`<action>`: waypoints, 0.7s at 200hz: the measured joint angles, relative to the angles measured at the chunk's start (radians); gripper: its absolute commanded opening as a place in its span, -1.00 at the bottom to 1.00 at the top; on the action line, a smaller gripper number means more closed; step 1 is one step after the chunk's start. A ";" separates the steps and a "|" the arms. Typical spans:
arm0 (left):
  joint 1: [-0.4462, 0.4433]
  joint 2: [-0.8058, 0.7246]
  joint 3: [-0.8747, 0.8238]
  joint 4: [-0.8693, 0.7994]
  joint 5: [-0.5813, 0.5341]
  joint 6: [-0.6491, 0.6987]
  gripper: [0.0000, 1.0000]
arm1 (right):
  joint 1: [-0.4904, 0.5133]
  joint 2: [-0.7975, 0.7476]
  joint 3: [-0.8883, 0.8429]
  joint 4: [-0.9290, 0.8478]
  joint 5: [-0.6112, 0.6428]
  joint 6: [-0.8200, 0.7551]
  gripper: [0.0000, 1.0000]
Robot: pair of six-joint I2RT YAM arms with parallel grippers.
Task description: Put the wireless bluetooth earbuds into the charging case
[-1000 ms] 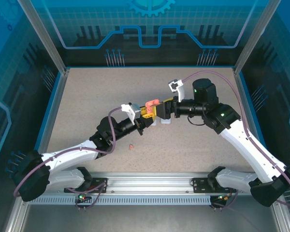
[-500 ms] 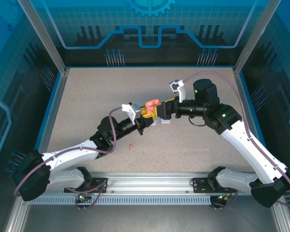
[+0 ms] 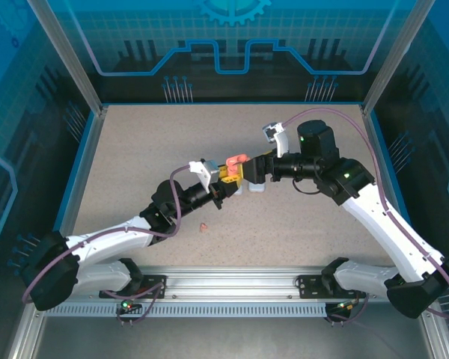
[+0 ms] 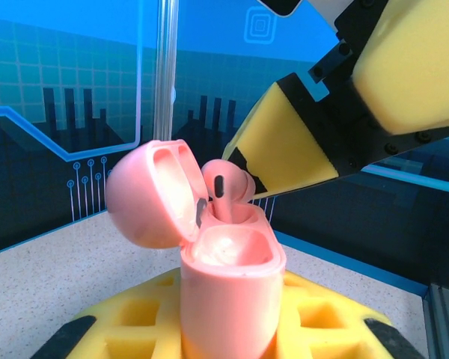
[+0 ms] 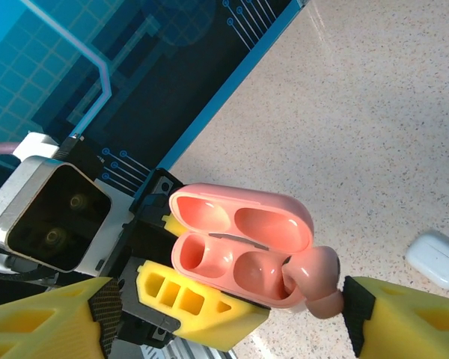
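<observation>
Right wrist view: the salmon earbud [image 5: 313, 278], likely light and slick, stands half-seated in the open charging case [image 5: 239, 243] clamped by the left hand [image 3: 226, 179], the right hand [image 3: 256, 170] spread wide, gripping nothing; best nudged by its bulb.

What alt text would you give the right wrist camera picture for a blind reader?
An open pink case, clamped in the left gripper's yellow fingers, has a pink earbud sticking up from one socket. The right gripper's own fingers stand open on either side; a white case lies on the speckled table.
</observation>
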 measured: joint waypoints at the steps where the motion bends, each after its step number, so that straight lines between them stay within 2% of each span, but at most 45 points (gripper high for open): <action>1: 0.000 0.000 0.000 0.000 0.000 0.000 -1.00 | 0.000 0.000 0.000 0.000 0.000 0.000 0.56; 140: 0.000 0.025 0.000 0.001 -0.008 0.000 -1.00 | 0.001 -0.009 0.011 -0.037 -0.014 -0.002 0.45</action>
